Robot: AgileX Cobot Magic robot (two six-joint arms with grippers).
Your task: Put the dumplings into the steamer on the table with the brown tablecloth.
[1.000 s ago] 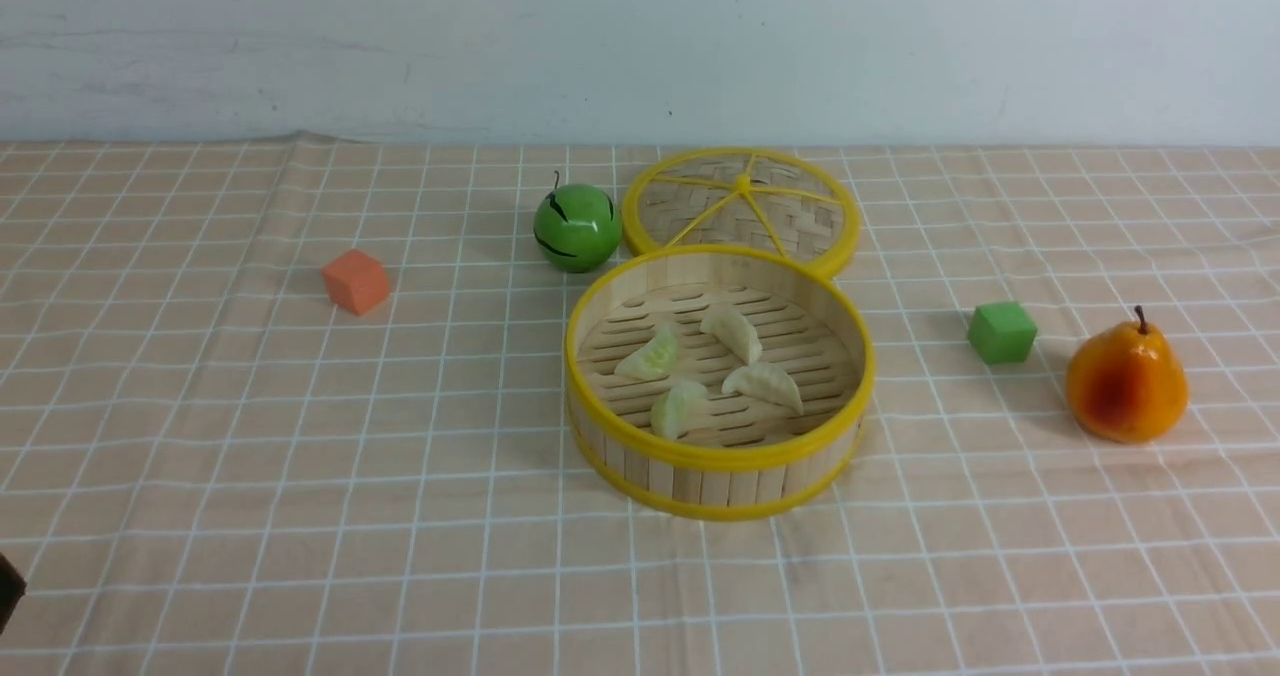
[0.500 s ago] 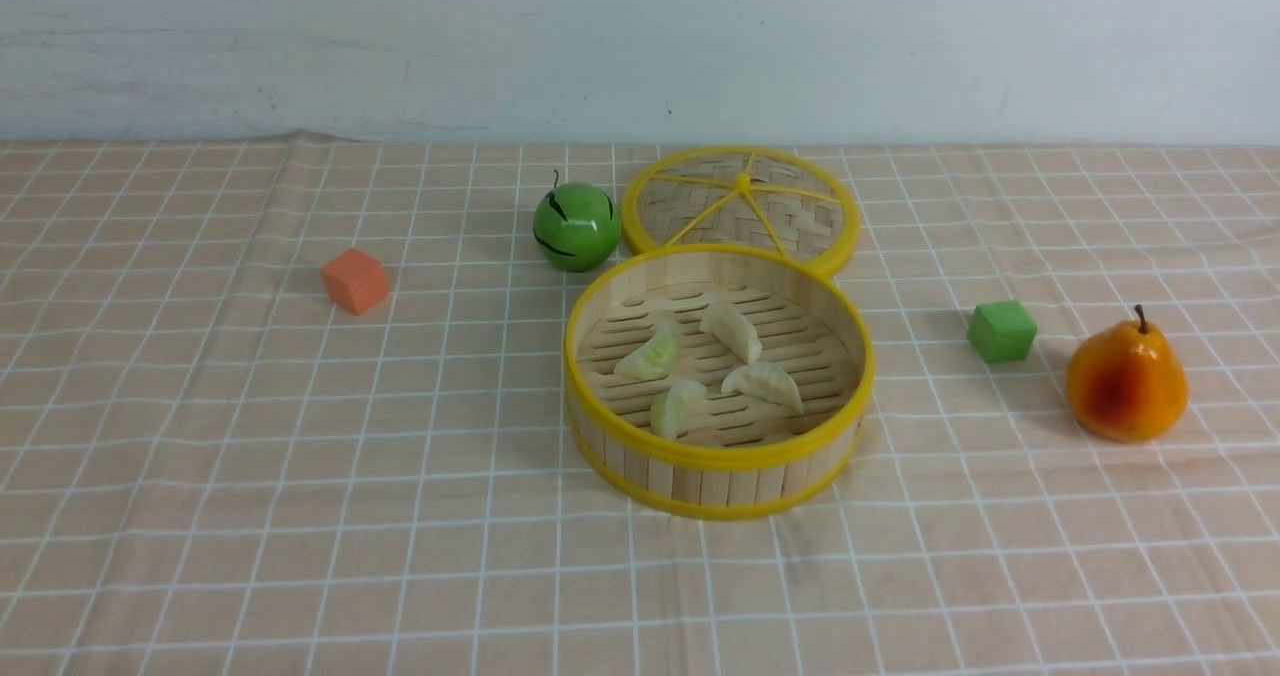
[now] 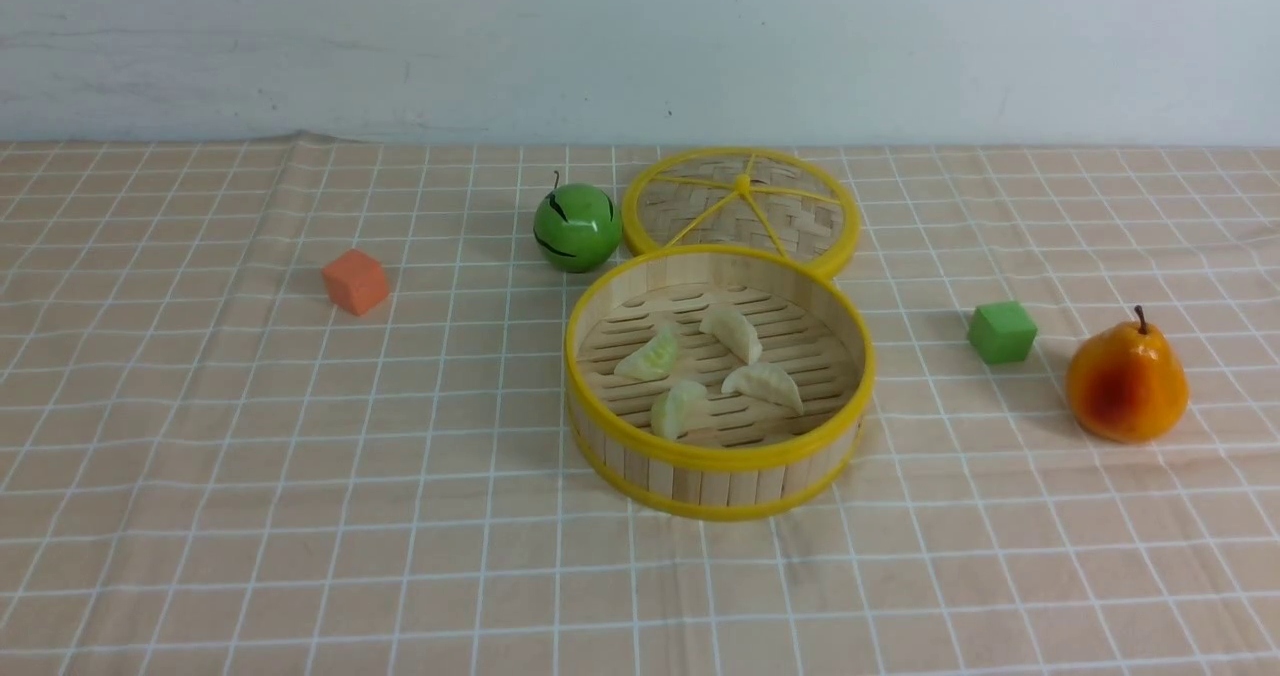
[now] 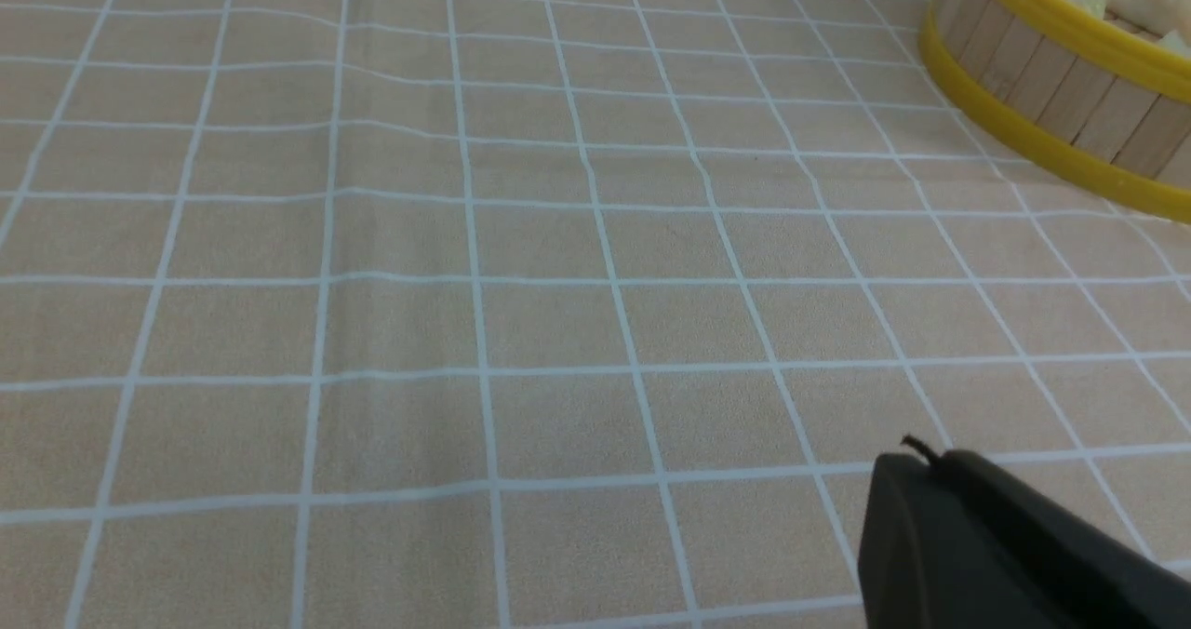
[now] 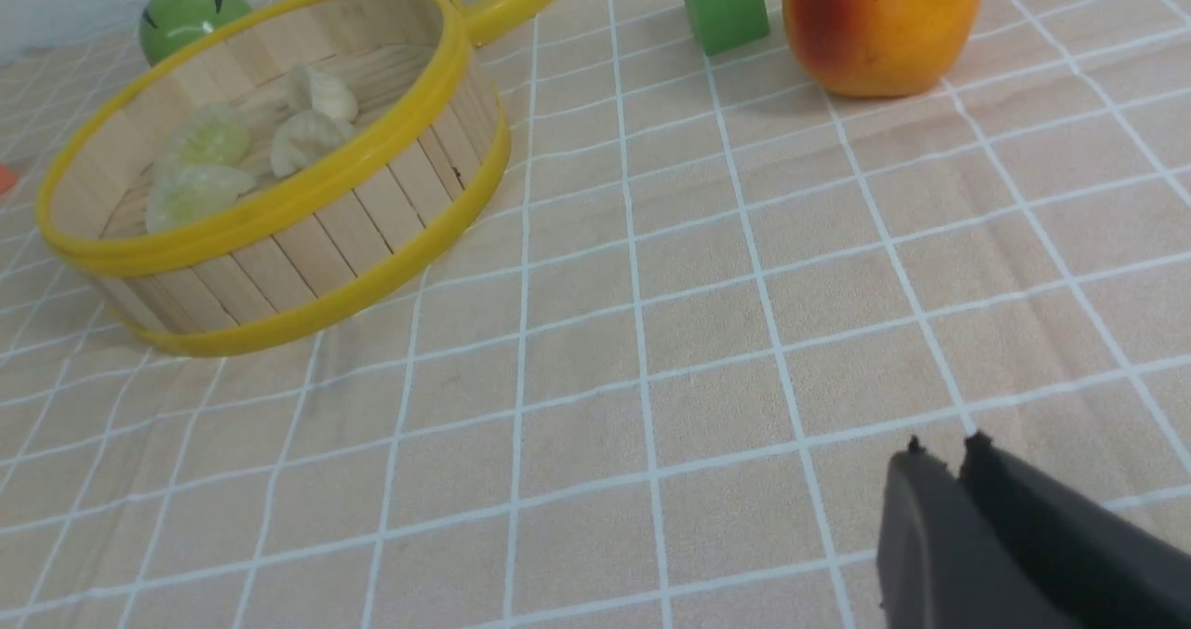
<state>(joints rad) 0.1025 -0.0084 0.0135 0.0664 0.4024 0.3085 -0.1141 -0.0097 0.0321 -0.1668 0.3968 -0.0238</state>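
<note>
A: Dumplings located?
B: All four dumplings (image 3: 763, 386) are seated on the slatted floor of the steamer (image 3: 720, 476). Two pale green are set on the robot's left side, two cream-white on its right.
A: Relative to the hands?
B: Well apart from both. Neither left gripper (image 4: 933, 457) nor right gripper (image 5: 946, 452) is shown in the front view; dark tips are caught in each wrist view, over the brown tablecloth (image 3: 400, 556).
A: Gripper states?
B: Left is closed, nothing held. Right: tips are seen close together, but whether they are fully closed can't be told. Nothing is gripped there.
A: Surroundings?
B: Woven lid (image 3: 800, 218) is placed just behind the steamer, green round fruit (image 3: 577, 228) beside it. Orange cube (image 3: 356, 282) is positioned farther left; green cube (image 3: 1002, 333) and orange pear (image 3: 1127, 383) to the right.
</note>
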